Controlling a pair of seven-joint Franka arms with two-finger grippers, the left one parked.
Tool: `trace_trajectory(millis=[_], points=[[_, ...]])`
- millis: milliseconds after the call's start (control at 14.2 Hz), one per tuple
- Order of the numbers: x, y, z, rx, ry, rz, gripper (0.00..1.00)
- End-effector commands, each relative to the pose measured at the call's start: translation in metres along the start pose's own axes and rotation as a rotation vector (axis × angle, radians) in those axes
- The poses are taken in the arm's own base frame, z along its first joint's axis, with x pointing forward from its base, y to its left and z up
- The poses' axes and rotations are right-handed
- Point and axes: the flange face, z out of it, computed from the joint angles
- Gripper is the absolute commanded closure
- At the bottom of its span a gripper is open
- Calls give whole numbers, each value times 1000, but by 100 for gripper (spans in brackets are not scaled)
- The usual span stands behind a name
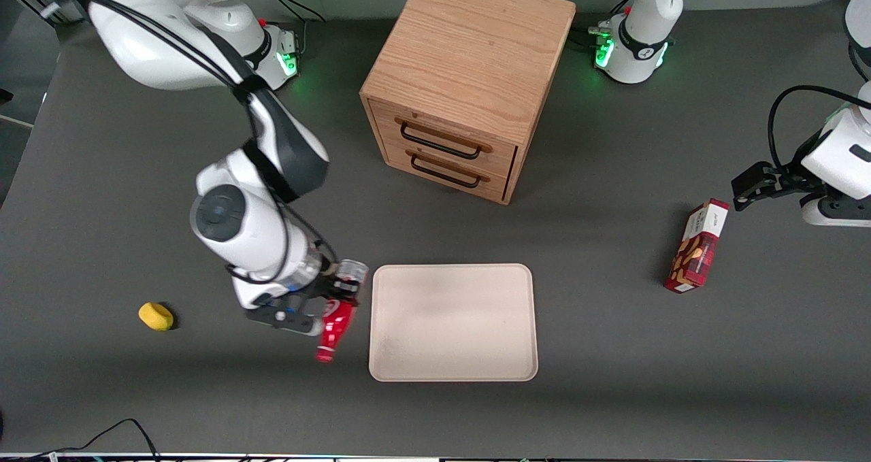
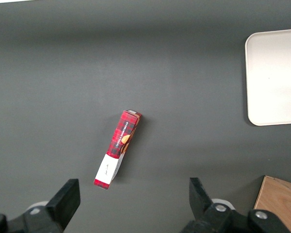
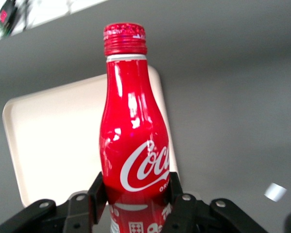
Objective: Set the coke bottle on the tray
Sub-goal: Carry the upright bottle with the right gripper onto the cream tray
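The coke bottle (image 1: 337, 326) is red with white script, a red cap and a clear base. My right gripper (image 1: 338, 297) is shut on its lower body and holds it tilted, cap pointing toward the front camera, beside the edge of the tray (image 1: 452, 322) that faces the working arm's end. In the right wrist view the bottle (image 3: 133, 141) fills the middle, both black fingers (image 3: 98, 191) press its sides, and the cream tray (image 3: 53, 145) lies under and past it. The tray holds nothing.
A wooden two-drawer cabinet (image 1: 463, 81) stands farther from the front camera than the tray. A yellow object (image 1: 156, 316) lies toward the working arm's end. A red snack box (image 1: 697, 245) lies toward the parked arm's end and also shows in the left wrist view (image 2: 119, 148).
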Motion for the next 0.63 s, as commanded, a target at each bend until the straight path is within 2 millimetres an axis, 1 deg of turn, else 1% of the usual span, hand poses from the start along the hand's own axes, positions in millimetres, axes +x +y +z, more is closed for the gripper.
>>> trace_trajectory(millis=[0,140,281,351,561], points=[[10,-7,52,-2,-30,-115,96],[9,-2,78,-10,-50,-137,96],[9,8,105,-24,-68,-166,96],[3,7,119,-31,-86,-171,96],[-4,9,141,-70,-99,-197,96]])
